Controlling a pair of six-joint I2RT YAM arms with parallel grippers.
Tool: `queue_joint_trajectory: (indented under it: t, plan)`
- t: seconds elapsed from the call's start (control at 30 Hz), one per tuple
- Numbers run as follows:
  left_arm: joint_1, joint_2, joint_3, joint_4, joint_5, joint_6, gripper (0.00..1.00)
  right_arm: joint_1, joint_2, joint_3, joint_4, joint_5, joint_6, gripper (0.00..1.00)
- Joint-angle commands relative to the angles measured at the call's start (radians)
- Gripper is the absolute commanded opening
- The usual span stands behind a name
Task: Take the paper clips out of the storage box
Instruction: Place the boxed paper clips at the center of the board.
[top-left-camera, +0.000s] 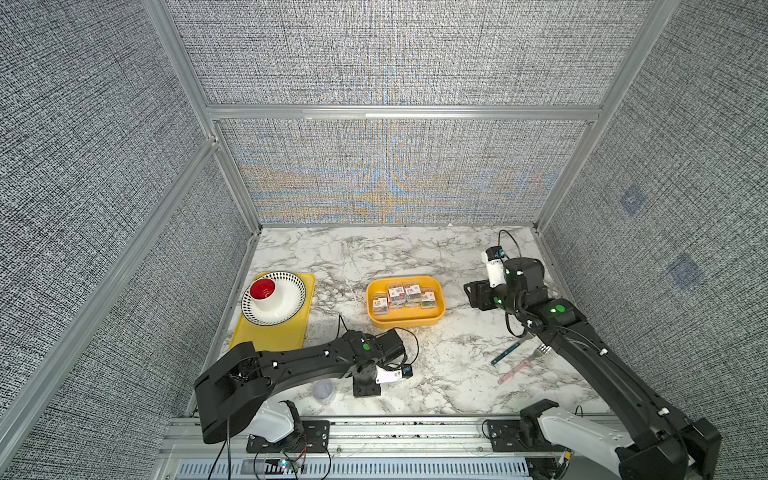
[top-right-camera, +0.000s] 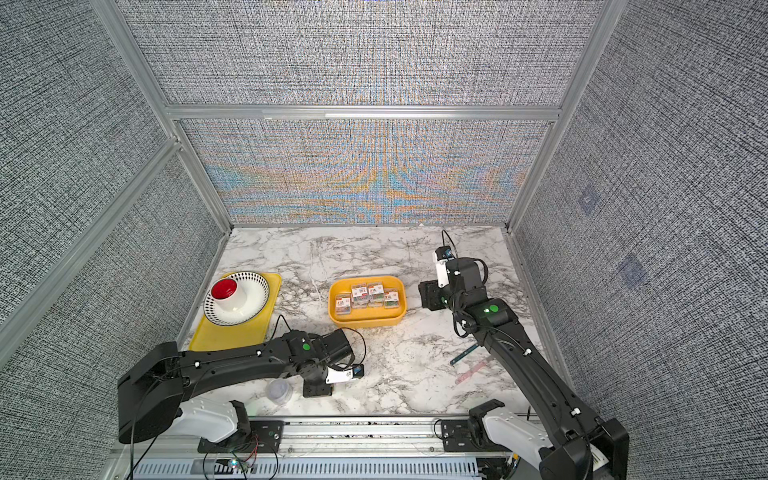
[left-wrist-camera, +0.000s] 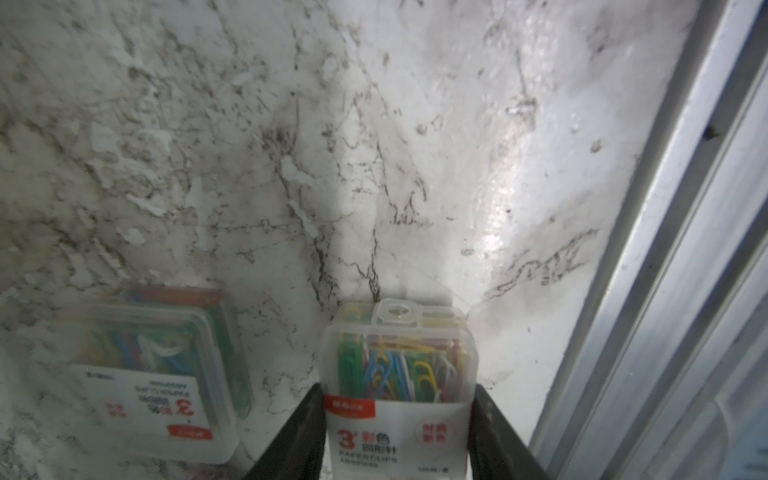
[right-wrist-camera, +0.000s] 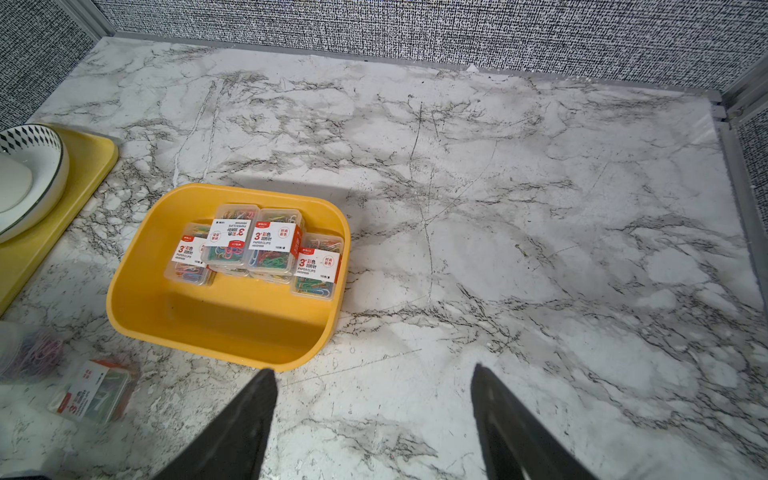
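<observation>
Holding one case out at the front while the free arm is waiting next to the box.
The left gripper (left-wrist-camera: 399, 399) is pinching a paper clip case (left-wrist-camera: 399, 357) across its narrow width. The long axis of this case is pointing straight out from the fingers, over the marble table (left-wrist-camera: 415, 124) near the front rail (left-wrist-camera: 681, 249) and just beside another case (left-wrist-camera: 158, 365) lying flat. Whether it is touching the table I cannot tell. The other cases (right-wrist-camera: 257, 245) are sitting bunched against the far wall of the storage box (right-wrist-camera: 208, 320) at mid-table. The right gripper (right-wrist-camera: 372, 370) is hovering spread and empty just beside the box's right end. The box is lying to its left, so this is probably the nearer arm for the next pick.
</observation>
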Motion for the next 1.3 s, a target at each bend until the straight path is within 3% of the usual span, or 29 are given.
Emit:
queue_joint_trajectory:
  t: [0.0, 0.63, 1.0, 1.27]
  plan:
    - [-0.003, -0.003, -0.004, 0.0, 0.021, -0.009, 0.5, 0.001, -0.002, -0.003, 0.016, 0.0, 0.004, 0.76]
    - [-0.017, 0.021, -0.017, 0.002, 0.027, -0.004, 0.56, 0.001, -0.005, -0.002, 0.008, 0.0, 0.004, 0.76]
    - [-0.019, 0.024, -0.025, 0.01, 0.009, -0.008, 0.65, 0.001, -0.007, -0.001, 0.008, -0.002, 0.004, 0.77]
    - [-0.02, 0.027, -0.026, 0.007, 0.008, 0.0, 0.62, 0.001, -0.008, -0.001, 0.008, -0.002, 0.005, 0.77]
